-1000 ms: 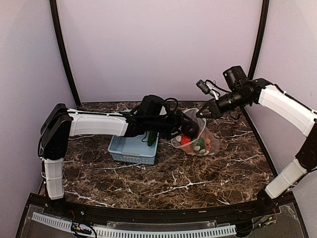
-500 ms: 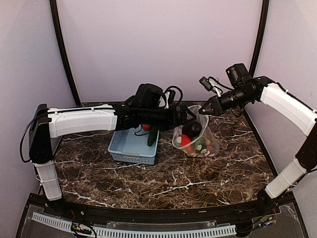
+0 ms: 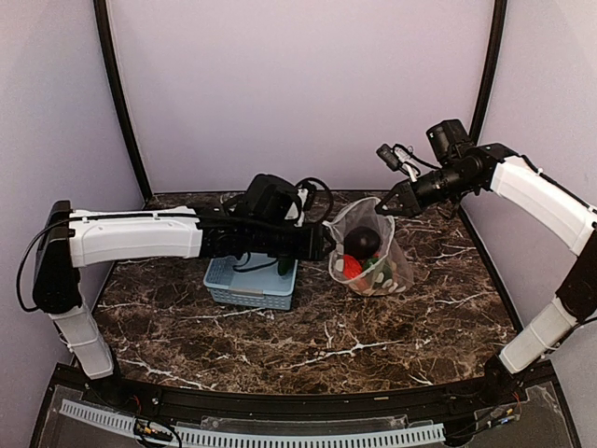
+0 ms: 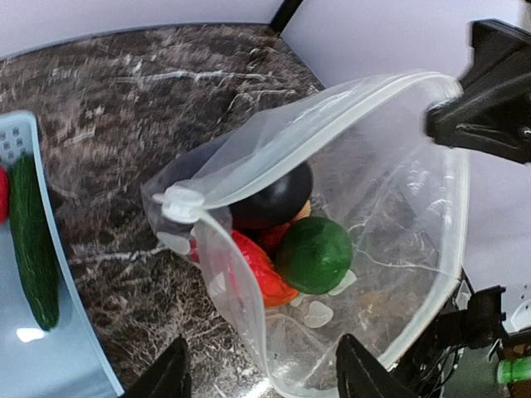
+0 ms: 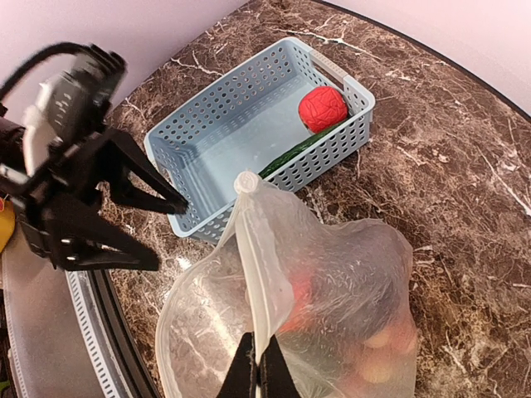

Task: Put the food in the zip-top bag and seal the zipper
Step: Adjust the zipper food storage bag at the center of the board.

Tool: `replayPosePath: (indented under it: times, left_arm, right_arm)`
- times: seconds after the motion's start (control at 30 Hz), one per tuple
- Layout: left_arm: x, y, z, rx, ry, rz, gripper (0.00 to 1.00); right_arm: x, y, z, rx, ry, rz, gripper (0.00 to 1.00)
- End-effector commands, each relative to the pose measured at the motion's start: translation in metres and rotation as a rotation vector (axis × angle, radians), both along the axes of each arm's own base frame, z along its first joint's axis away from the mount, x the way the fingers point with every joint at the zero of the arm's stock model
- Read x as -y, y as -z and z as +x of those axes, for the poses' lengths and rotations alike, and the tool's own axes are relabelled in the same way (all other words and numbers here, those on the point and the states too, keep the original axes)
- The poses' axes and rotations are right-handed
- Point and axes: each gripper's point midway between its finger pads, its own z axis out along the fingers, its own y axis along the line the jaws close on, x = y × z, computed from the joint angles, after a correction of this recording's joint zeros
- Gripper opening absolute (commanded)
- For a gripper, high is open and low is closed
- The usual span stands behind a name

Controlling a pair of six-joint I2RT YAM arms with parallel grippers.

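Marble table (image 3: 373, 341); right claw (image 3: 383, 211) pinches zip-top bag (image 3: 349, 226)

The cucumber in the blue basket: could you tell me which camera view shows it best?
Left wrist view: the cucumber shows nearly full length in the basket. The right wrist view hides part behind the basket wall; the top view shows only a sliver.

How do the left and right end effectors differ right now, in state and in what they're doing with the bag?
The left end effector is open and empty; the right end effector is shut on the zip-top bag along its zipper edge. The left end effector hovers by the slider end of the mouth without gripping it; the right one holds the mouth up off the table. Both are at the bag's mouth.
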Motion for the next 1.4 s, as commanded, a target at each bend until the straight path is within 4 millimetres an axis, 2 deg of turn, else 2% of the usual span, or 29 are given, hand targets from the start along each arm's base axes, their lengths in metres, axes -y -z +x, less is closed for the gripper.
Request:
replayPosePath:
  times: [0.0,0.4,0.57,0.63,0.7,0.8,0.9,1.1,1.13,1.2,1.27,1.3,1.37]
  left_arm:
    - [-0.007,0.047,-0.004,-0.092,-0.023,0.138,0.49]
    - [0.008,0.066,0.002,-0.113,-0.038,0.108,0.32]
    - [0.014,0.066,0.004,-0.105,-0.029,0.100,0.31]
    - [0.019,0.060,0.006,-0.094,-0.014,0.088,0.31]
    - [0.023,0.055,0.007,-0.085,-0.004,0.080,0.26]
    - [0.030,0.043,0.005,-0.069,0.028,0.048,0.11]
    - [0.037,0.022,0.005,-0.036,0.062,0.002,0.02]
    - [0.046,-0.040,0.010,0.106,0.097,-0.100,0.01]
    - [0.048,-0.045,0.010,0.116,0.106,-0.112,0.01]
    - [0.055,-0.061,0.012,0.137,0.113,-0.153,0.01]
    - [0.062,-0.066,0.014,0.130,0.120,-0.182,0.01]
    - [0.065,-0.070,0.016,0.136,0.113,-0.204,0.01]
    - [0.065,-0.066,0.025,0.133,0.065,-0.208,0.01]
  right_arm:
    - [-0.002,-0.005,0.009,0.041,0.001,0.007,0.00]
    - [-0.001,0.003,0.008,0.028,0.004,0.000,0.00]
    - [-0.002,0.007,0.008,0.015,0.000,0.001,0.00]
    - [-0.002,0.007,0.008,0.012,0.001,0.002,0.00]
    - [-0.002,0.007,0.009,0.012,0.002,0.002,0.00]
    - [-0.001,0.005,0.011,0.021,0.010,-0.007,0.00]
    - [0.007,0.003,0.021,0.049,0.051,-0.051,0.00]
    - [0.049,-0.026,0.072,0.163,0.237,-0.139,0.00]
    - [0.053,-0.032,0.076,0.174,0.255,-0.135,0.00]
    - [0.050,-0.041,0.075,0.178,0.244,-0.105,0.00]
    - [0.044,-0.044,0.070,0.164,0.217,-0.070,0.00]
    - [0.043,-0.043,0.069,0.156,0.214,-0.068,0.00]
    - [0.044,-0.035,0.069,0.144,0.209,-0.080,0.00]
